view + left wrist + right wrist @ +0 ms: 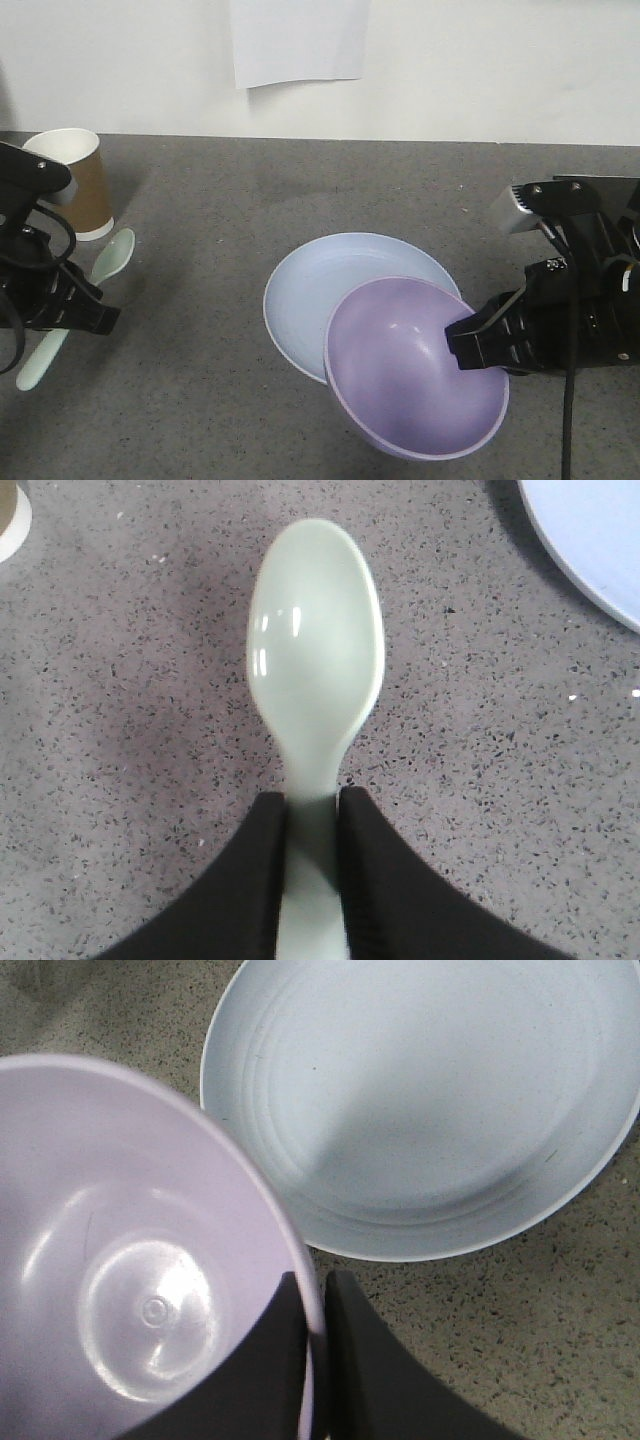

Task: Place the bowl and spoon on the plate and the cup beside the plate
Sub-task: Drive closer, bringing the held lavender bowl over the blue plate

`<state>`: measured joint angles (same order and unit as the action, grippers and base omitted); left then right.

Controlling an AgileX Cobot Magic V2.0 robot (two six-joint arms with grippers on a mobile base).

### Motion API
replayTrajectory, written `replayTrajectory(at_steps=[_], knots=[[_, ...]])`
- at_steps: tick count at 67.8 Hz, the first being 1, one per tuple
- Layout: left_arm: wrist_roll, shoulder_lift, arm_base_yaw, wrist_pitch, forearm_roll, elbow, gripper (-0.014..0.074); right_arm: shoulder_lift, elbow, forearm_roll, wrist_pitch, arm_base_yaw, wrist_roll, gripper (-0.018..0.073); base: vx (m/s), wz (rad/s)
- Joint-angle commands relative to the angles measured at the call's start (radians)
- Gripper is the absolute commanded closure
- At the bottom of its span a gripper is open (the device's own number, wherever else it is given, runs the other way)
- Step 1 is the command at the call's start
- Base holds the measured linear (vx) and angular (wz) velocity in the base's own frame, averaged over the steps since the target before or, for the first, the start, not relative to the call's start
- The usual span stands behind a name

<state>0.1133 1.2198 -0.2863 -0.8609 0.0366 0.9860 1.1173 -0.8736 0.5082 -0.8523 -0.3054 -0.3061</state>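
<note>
**Grey counter, both grippers loaded, nothing placed yet**

Grey speckled counter carries only the plate and the cup, and by my reading you are in the first half of the job.

Your right gripper is clamped on the rim of the purple bowl, one finger inside the wall and one outside. The bowl is tipped, with its opening turned toward the front camera. From the front it overlaps the near right edge of the blue plate. The right wrist view shows it mostly off to the side of the plate, not over its middle. Whether it touches the plate cannot be told from these views. Either way, the bowl is not yet set down on the plate.

Your left gripper is closed on the handle of the green spoon, just behind the head (the spoon is lifted off the counter). The spoon is well apart from the plate and near the brown paper cup. That cup stands upright at the far left, also well apart from the plate, and neither arm holds it.

What is left, as I judge it:
- Level the bowl and put it on the plate.
- Carry the spoon over to the plate.
- Bring the cup in beside the plate.
</note>
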Motion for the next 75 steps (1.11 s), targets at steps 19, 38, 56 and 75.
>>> replayTrajectory(at_steps=[19,38,56,75], knots=[[-0.008,-0.026,-0.004,0.048,0.01,0.022,0.0514,-0.02,-0.027,0.027,0.04,0.002,-0.006,0.056,0.03,0.01],[-0.008,-0.026,-0.004,0.048,0.01,0.022,0.0514,-0.02,-0.027,0.027,0.04,0.002,-0.006,0.056,0.02,0.0],[-0.008,-0.026,-0.004,0.048,0.01,0.022,0.0514,-0.02,-0.027,0.027,0.04,0.002,-0.006,0.056,0.02,0.0],[-0.008,-0.026,-0.004,0.048,0.01,0.022,0.0514,-0.02,-0.027,0.027,0.04,0.002,-0.006,0.056,0.0,0.0]])
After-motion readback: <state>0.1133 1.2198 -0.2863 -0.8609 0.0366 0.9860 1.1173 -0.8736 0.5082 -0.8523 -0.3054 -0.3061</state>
